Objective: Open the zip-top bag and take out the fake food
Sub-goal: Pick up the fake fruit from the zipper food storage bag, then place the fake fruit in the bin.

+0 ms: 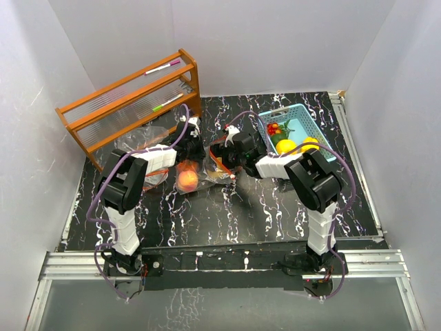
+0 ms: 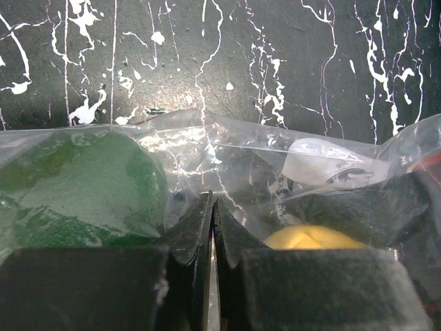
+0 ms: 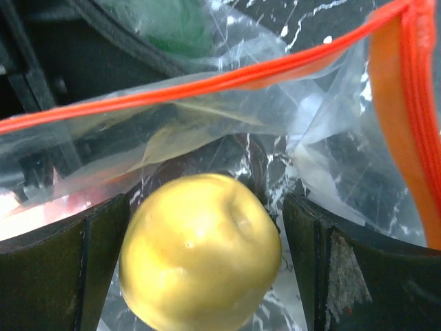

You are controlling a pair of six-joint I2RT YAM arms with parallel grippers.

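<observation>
The clear zip-top bag point(image 1: 209, 171) with an orange zip strip point(image 3: 207, 86) lies mid-table between both arms. My left gripper point(image 2: 213, 207) is shut on a fold of the bag's film point(image 2: 275, 152), with a green piece of fake food point(image 2: 83, 186) and a yellow one point(image 2: 313, 238) behind the plastic. My right gripper point(image 3: 207, 203) is open at the bag's mouth, and a glossy yellow apple-like fruit point(image 3: 200, 252) sits between its fingers point(image 3: 103, 255) with a gap on the right side. A peach-orange fruit point(image 1: 187, 178) shows through the bag.
A light blue basket point(image 1: 296, 114) at the back right holds a red piece point(image 1: 273, 128) and two yellow ones point(image 1: 285, 145). An orange wooden rack point(image 1: 131, 103) with marker pens point(image 1: 162, 67) stands at the back left. White walls enclose the black marbled table point(image 1: 227, 214).
</observation>
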